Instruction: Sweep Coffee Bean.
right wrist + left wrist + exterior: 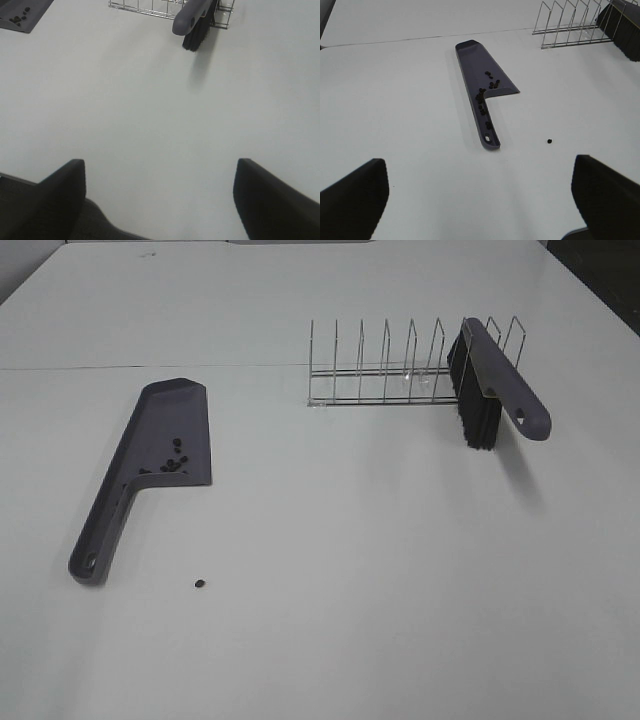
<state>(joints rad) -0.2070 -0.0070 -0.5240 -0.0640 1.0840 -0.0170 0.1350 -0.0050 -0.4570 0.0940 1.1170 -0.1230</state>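
A grey-purple dustpan [170,415] lies flat on the white table at the left. Several coffee beans [172,462] sit in it near the start of its handle. One loose coffee bean [201,582] lies on the table to the right of the handle's end. In the left wrist view, the dustpan [472,57], its beans [482,97] and the loose bean [549,141] lie ahead of my left gripper [477,162], which is open and empty. My right gripper [159,164] is open and empty over bare table. Neither gripper shows in the exterior view.
A brush [490,390] with a grey-purple handle and black bristles leans in the right end of a wire rack [380,370] at the back. It also shows in the right wrist view [192,15]. A table seam runs across behind the dustpan.
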